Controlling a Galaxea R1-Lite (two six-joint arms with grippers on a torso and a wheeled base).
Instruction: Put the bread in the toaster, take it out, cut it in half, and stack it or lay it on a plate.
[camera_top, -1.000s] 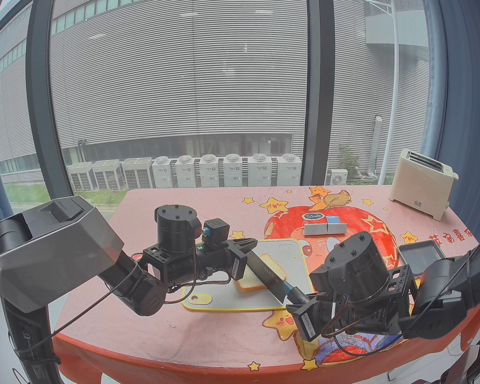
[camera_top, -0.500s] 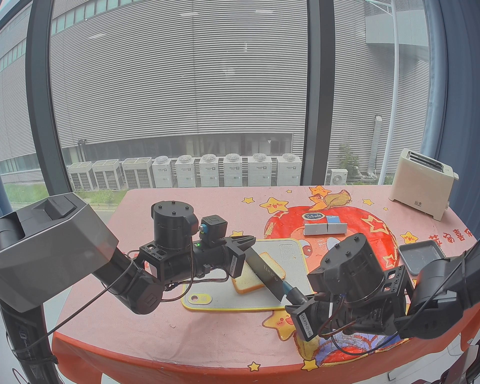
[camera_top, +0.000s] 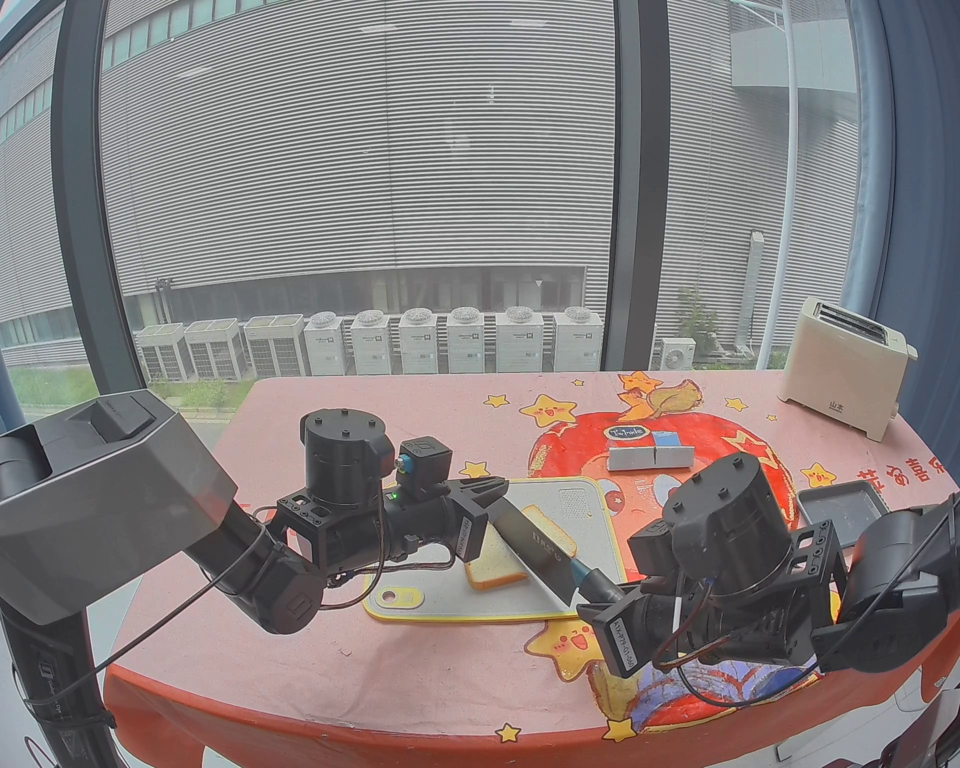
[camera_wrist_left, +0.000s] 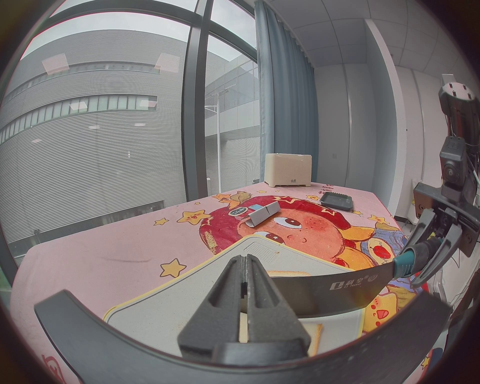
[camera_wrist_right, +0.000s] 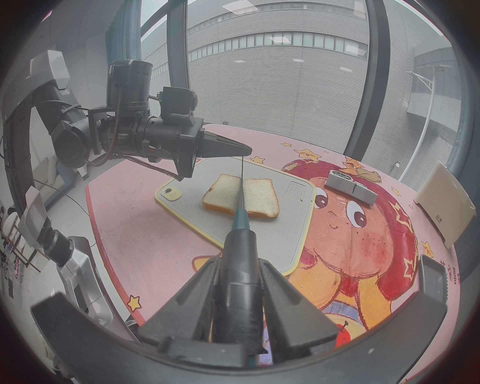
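Right hand (camera_wrist_right: 240, 260) is clamped tight around the handle of the knife (camera_top: 535, 550), and the blade stands edge-down across the middle of the bread (camera_wrist_right: 260, 195), though whether steel meets crumb is impossible to tell. The slice lies flat on the cutting board (camera_top: 440, 595) near the front of the bench (camera_top: 350, 660), and the left hand (camera_wrist_left: 245, 280) hovers just above it, fingers pressed together and gripping the tip of the blade. Well apart at the far right corner stands the toaster (camera_top: 845, 365), with the dark plate (camera_top: 840, 510) nearer on that side.
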